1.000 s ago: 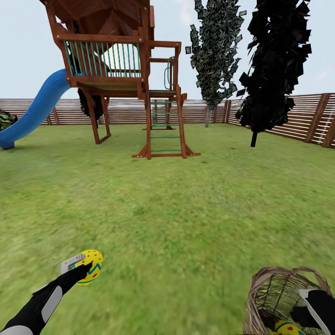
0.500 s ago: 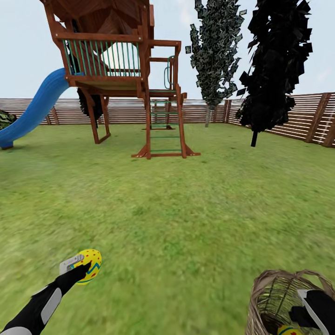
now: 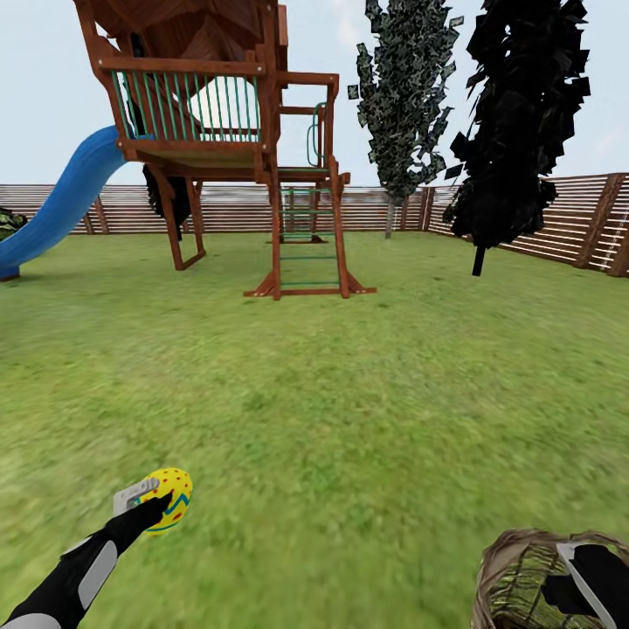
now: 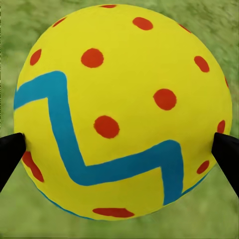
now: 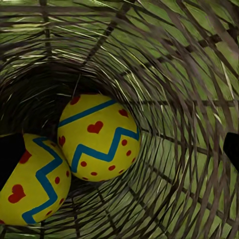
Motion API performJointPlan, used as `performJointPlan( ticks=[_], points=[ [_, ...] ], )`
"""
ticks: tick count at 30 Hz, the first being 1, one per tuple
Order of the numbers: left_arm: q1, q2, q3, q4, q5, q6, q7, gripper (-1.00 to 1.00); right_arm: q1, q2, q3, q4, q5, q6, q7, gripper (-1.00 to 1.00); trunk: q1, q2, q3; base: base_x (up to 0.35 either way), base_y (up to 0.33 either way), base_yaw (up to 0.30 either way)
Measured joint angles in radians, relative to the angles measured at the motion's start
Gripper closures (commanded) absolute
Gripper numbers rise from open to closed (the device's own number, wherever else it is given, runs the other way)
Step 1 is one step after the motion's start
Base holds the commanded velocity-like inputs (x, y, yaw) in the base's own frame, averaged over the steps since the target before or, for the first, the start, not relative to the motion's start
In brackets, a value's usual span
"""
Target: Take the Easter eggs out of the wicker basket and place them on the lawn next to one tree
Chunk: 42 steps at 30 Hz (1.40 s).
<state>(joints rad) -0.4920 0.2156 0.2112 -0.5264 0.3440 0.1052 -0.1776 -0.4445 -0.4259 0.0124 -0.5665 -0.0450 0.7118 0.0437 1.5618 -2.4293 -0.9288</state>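
One egg (image 3: 168,499) is held tight between the two black fingers of the left gripper (image 3: 150,504), low over the lawn (image 3: 349,393). In the left wrist view the same egg (image 4: 122,112) is seen pinched at both sides by the fingertips (image 4: 10,154), with grass behind it. So one egg is already out of the wicker basket (image 3: 524,585).

Two eggs are left. In the right wrist view they are seen lying deep inside the basket (image 5: 189,64), touching each other: one egg (image 5: 99,137) in the middle and a second egg (image 5: 32,181) just beside it. The right gripper (image 5: 119,154) is pointed down into the basket, and its two dark fingertips (image 5: 231,149) are set wide apart, with nothing between them. Neither egg is touched by it yet. In the head view the right gripper (image 3: 590,585) is seen at the mouth of the basket.

No egg is seen lying beside any tree, so nothing is placed yet. Far ahead a play tower (image 3: 218,131) with a blue slide (image 3: 61,205) is seen, along with a narrow dark tree (image 3: 402,105), an almost black tree (image 3: 515,131) and a wooden fence (image 3: 542,218). No wide leafy tree is in sight here.

The job is judged to be at an early stage: one egg is lifted, two must be taken out, and all three must be carried to one tree.
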Motion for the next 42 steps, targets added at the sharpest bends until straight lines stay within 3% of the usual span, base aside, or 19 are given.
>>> performJointPlan(
  ticks=[10, 42],
  points=[
    [0.000, 0.000, 0.001, -0.001, 0.002, -0.004, 0.003, 1.00, 0.000, 0.006, -0.005, -0.001, 0.000, -0.001, 0.000, -1.00, 0.038, -0.070, -0.031, 0.000, 0.000, 0.000],
    [0.000, -0.017, 0.000, 0.000, -0.003, -0.004, 0.003, 1.00, 0.000, 0.005, -0.007, -0.015, -0.002, 0.000, 0.002, -1.00, 0.053, -0.078, -0.155, 0.000, 0.000, 0.000]
  ],
)
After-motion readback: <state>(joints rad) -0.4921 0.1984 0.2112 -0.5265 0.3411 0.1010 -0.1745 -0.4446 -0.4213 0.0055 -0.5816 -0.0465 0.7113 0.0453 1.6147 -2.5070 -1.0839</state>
